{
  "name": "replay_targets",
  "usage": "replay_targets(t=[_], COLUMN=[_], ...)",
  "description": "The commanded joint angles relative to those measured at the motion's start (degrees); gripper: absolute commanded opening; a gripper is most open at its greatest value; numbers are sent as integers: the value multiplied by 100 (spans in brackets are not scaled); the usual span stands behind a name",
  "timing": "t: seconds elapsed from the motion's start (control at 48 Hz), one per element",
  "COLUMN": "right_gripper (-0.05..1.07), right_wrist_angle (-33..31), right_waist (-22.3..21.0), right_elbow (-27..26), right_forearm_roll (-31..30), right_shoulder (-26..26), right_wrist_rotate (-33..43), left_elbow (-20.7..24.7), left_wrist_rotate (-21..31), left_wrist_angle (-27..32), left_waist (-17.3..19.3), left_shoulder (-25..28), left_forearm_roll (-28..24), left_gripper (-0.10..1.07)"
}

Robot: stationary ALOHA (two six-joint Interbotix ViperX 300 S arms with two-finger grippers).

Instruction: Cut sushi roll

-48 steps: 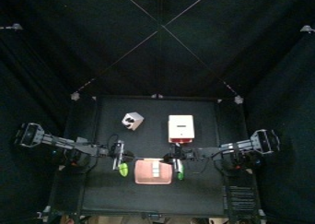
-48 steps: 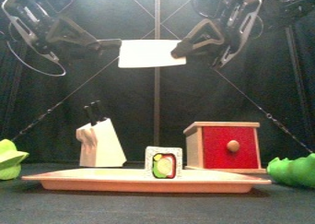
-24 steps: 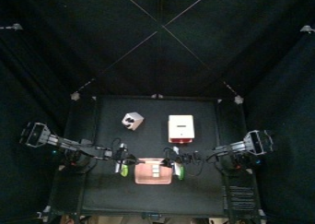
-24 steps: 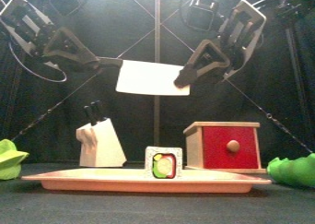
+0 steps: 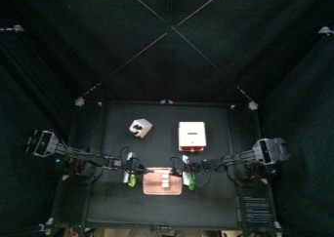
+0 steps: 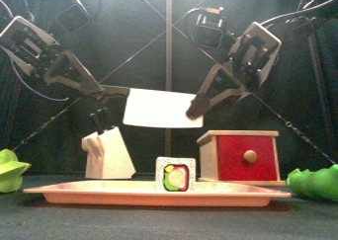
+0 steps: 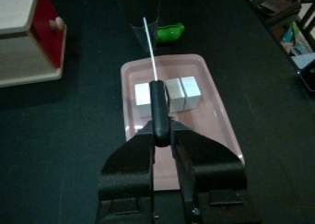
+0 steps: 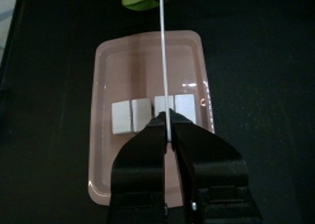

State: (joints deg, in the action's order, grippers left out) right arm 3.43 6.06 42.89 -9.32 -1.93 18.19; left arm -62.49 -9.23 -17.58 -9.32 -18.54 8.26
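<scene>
I am holding a cleaver (image 6: 160,108) between my two arms, its broad, flat, pale rectangular blade hanging edge-down above the sushi roll (image 6: 176,174) without touching it. My left end effector (image 7: 157,138) is clenched on the dark, rounded handle, and my right end effector (image 8: 164,123) is clamped on the thin far end of the blade, which shows as a bright line from above. The roll is lying across the middle of a smooth, shallow pink tray (image 6: 79,192) with rounded corners, at the front of the matte black table (image 5: 111,119). From the front its cut face is showing white rice around a green and orange centre. Behind the tray are standing a pale wedge-shaped knife block (image 6: 107,152) and a boxy red-fronted wooden chest (image 6: 239,156) with a round knob.
</scene>
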Motion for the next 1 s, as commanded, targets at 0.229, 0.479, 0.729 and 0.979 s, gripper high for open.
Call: replay_targets(t=[0.229, 0.479, 0.729, 0.979], right_gripper=[28, 28, 28, 28], right_wrist_angle=[-176, -272, -299, -299], right_waist=[-26, -26, -26, -26], right_elbow=[-35, -26, -44, -53], right_forearm_roll=[0, 0, 0, 0], right_shoulder=[141, 211, 290, 369], right_wrist_rotate=[9, 9, 9, 9], left_elbow=[-35, 0, 0, 0], left_wrist_rotate=[0, 0, 0, 0], left_wrist_angle=[18, 18, 18, 158], left_waist=[9, 9, 9, 0], left_shoulder=[220, 422, 501, 519], left_forearm_roll=[9, 9, 9, 9], left_gripper=[46, 46, 46, 46])
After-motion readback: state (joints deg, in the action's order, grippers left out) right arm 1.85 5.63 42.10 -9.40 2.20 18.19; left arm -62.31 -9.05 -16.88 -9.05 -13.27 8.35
